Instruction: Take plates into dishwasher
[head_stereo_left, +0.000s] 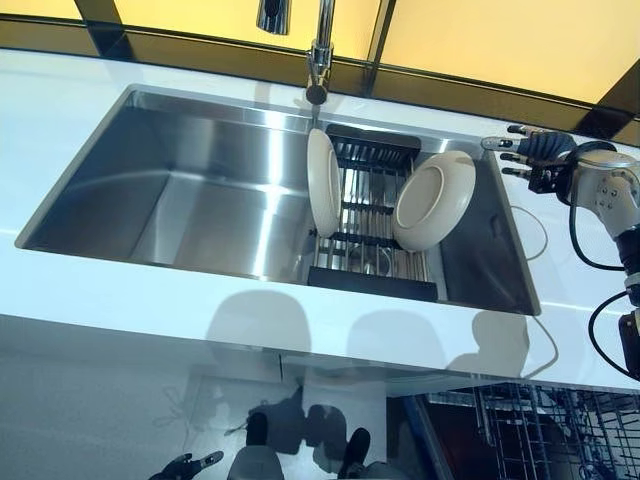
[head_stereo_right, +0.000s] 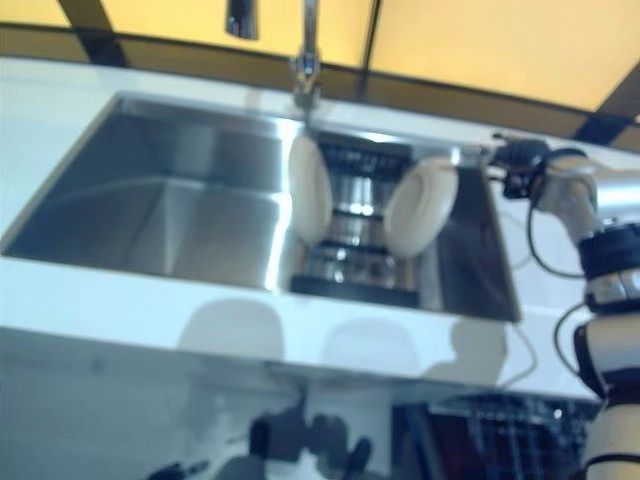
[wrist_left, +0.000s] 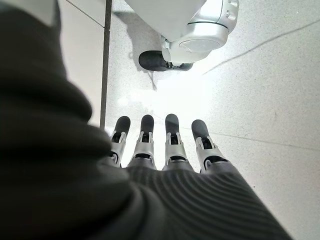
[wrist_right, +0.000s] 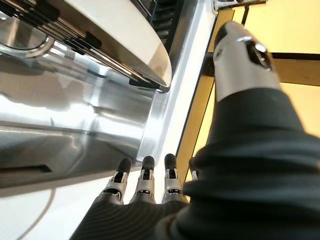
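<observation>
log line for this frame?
plates: two in sink rack | right hand: open, beside sink | left hand: open, idle

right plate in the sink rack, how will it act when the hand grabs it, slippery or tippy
The right plate leans tilted in the rack, so a nudge would probably tip it. Its glossy surface looks slippery and likely rigid and breakable. The right hand is open beside it.

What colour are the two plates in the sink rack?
Cream white plates, clearest in the left eye view.
</observation>
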